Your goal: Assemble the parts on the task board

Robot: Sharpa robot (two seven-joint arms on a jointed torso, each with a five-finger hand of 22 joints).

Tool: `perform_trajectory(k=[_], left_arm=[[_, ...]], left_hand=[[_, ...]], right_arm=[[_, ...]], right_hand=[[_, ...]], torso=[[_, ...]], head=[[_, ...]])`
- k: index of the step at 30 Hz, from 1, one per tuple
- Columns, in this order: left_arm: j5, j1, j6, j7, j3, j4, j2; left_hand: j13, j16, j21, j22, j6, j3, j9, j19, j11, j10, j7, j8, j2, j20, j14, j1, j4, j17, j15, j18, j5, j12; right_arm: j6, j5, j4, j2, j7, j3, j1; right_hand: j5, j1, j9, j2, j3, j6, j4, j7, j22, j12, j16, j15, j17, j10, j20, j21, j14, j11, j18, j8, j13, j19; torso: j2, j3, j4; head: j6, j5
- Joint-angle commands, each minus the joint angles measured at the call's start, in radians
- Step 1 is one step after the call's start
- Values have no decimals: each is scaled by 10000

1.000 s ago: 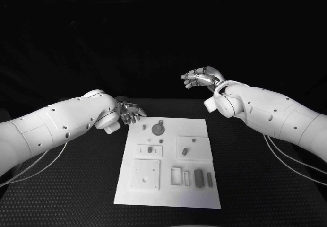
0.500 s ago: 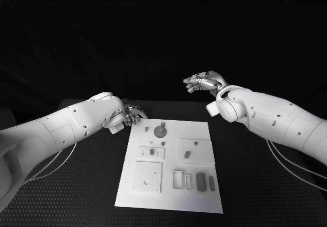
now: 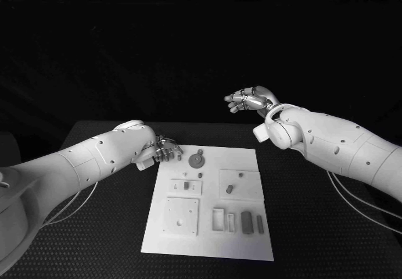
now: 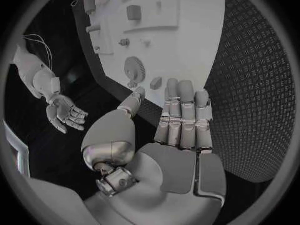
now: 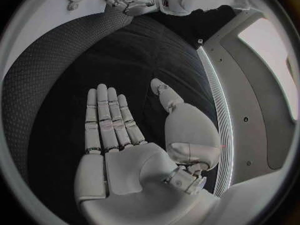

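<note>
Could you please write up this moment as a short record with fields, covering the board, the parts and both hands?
surface: black table
task board: white plate lying flat in the middle of the table
parts: small pieces lying on the board, among them a gear near its far end
left hand: at the board's far left corner, fingers extended, holding nothing
right hand: raised beyond the board's far right side, fingers extended, palm bare in the right wrist view
task state: no part is held by either hand
</note>
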State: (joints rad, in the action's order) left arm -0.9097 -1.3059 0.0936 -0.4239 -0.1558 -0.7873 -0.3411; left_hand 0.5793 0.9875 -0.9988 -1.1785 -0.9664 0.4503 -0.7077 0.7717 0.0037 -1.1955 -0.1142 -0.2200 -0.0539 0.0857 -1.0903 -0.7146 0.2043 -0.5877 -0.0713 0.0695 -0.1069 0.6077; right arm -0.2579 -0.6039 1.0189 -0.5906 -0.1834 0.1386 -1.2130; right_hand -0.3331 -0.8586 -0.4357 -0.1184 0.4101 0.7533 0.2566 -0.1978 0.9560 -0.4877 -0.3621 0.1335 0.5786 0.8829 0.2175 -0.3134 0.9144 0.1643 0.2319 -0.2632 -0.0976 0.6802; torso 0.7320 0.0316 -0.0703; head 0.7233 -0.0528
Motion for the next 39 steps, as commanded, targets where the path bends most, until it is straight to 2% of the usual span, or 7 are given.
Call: perform_trajectory(k=[1, 5, 8, 17, 24, 39], left_arm=[[-15, -7, 162, 185, 7, 39, 53], [-1, 4, 241, 202, 7, 90, 123], [24, 27, 258, 212, 7, 128, 160], [179, 106, 313, 308, 10, 295, 259], [220, 149, 350, 356, 12, 412, 331], [556, 167, 440, 477, 13, 566, 367]], left_hand=[[15, 33, -20, -15, 91, -55, 19, -4, -2, -45, 13, 40, 10, 805, -51, 9, -36, -18, -11, -100, 41, 17], [23, 38, -21, -25, 122, -63, 31, -5, 0, -51, 8, 59, 20, 811, -53, 17, -52, -36, -16, -96, 44, 19], [25, 37, -21, -29, 132, -61, 36, -6, 2, -49, 6, 65, 34, 813, -51, 13, -56, -43, -18, -95, 41, 17], [44, 30, -19, -64, 211, -30, 71, -26, 23, -49, -17, 116, 202, 820, -35, -78, -51, -96, -20, -98, 0, 8], [53, 19, -18, -87, 213, -16, 81, -42, 27, -46, -21, 120, 315, 817, -23, -163, -14, -124, -15, -107, -18, -1], [80, -35, 2, -169, 240, 19, 113, -96, 53, -18, -46, 136, 856, 795, 5, -554, 163, -226, 10, -142, -40, -57]], right_arm=[[94, 23, 11, 0, -58, 3, 2], [91, 23, 17, 11, -60, 3, 2], [90, 23, 25, 9, -58, 3, 2], [85, 23, 37, 1, -54, 3, 1], [85, 23, 46, 11, -53, 3, 1], [99, 23, 44, 23, -49, 3, 1]], right_hand=[[-42, -16, 15, 81, -71, -63, 2, -261, 10, 63, 32, 65, -8, 62, 13, 69, -14, 0, 26, -23, 17, -45], [-42, -16, 17, 80, -71, -63, 1, -262, 12, 63, 34, 65, -7, 63, 14, 71, -13, 0, 26, -24, 21, -45], [-42, -16, 18, 80, -72, -63, 0, -263, 12, 63, 34, 65, -7, 64, 14, 72, -13, 0, 27, -24, 23, -44], [-43, -17, 22, 80, -73, -63, -4, -265, 16, 62, 37, 65, -6, 65, 16, 75, -12, 1, 28, -26, 32, -43], [-43, -18, 24, 80, -74, -63, -7, -266, 18, 62, 39, 66, -5, 67, 17, 78, -12, 0, 29, -27, 37, -43], [-44, -13, 29, 80, -77, -63, -16, -268, 22, 61, 42, 66, -3, 69, 20, 83, -10, 1, 31, -29, 49, -41]], torso=[[-11, -5, -3], [-20, -14, -3], [-14, -8, -2], [-3, -4, 8], [-11, -3, -7], [-18, -12, -10]], head=[[6, -39], [8, -48], [2, -65], [11, -93], [2, -133], [-6, -140]])
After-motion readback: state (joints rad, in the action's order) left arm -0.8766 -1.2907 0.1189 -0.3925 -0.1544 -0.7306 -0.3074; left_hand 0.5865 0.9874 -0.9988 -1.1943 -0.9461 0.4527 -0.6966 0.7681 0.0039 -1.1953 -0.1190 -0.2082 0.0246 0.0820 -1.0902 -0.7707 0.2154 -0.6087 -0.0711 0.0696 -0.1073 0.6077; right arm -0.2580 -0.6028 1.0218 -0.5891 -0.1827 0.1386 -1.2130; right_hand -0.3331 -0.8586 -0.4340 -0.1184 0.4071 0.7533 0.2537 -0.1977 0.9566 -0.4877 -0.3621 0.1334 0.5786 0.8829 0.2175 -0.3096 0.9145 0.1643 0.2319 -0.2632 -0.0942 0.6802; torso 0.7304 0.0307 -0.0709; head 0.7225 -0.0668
